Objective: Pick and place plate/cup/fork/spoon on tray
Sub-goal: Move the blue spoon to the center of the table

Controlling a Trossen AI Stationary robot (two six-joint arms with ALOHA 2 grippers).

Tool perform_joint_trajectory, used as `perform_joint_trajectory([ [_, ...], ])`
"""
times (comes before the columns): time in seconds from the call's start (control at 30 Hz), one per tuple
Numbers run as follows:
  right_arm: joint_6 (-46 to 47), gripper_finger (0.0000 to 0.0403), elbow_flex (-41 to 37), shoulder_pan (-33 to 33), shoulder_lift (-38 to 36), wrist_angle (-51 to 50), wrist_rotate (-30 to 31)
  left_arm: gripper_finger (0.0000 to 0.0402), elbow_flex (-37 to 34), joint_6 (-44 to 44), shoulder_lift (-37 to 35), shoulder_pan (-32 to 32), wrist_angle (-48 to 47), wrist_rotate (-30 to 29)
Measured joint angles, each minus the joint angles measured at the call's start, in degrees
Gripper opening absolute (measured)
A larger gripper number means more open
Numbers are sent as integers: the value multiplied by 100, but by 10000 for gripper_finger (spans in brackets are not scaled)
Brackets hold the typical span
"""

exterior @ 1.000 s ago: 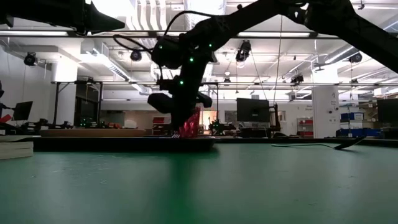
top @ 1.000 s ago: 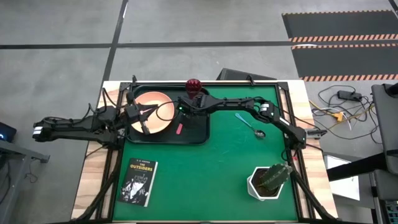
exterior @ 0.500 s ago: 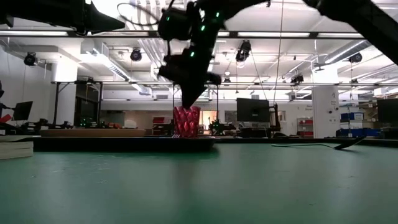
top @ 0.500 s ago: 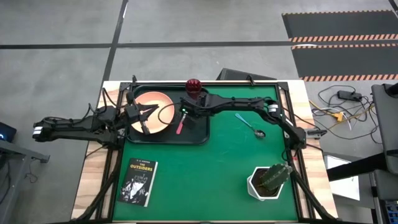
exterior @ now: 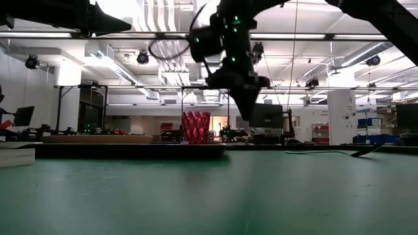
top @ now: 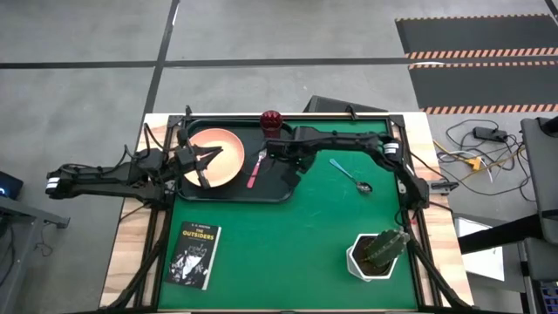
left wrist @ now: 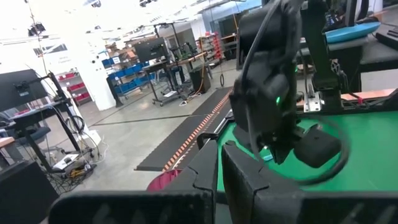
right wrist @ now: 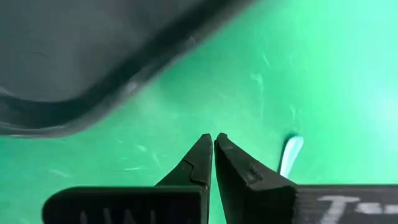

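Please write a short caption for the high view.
Plate, fork on tray; spoon remains on mat.

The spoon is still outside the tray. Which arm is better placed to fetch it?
Probably the right. Its gripper, fingers shut and empty, is at the tray's edge near the spoon. The left gripper is over the plate, farther away.

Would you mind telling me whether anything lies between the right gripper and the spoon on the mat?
Nothing visible does. The right gripper sits at the tray's right rim, fingers shut and empty, and only bare green mat separates it from the spoon to its right.
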Motion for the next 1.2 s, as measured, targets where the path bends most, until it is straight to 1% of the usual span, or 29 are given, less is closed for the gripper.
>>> perform_joint_trajectory([
  [0.33, 280, 9, -1112, -367, -96, -26, 32, 4, -2, -144, 0, 0, -64, 0],
  [0.43, 336, 9, -1430, -417, -224, -19, 309, 4, -4, -144, -5, 2, -125, 0],
  [0.53, 400, 9, -1821, -476, -429, 25, 410, 4, -4, -144, -7, 2, -121, 0],
  [0.8, 542, 9, -3308, -611, -1341, 1105, 418, 4, -4, -144, 0, 2, -127, 0],
  [0.93, 732, 11, -3805, -713, -1732, 1494, 313, 4, -4, -144, 2, 2, -127, 0],
  [1.03, 883, 28, -4081, -759, -1977, 1567, 291, 4, -4, -144, 2, 2, -126, 0],
  [1.2, 1074, 86, -4534, -760, -2182, 1690, 292, 4, -4, -144, 2, 2, -124, 0],
])
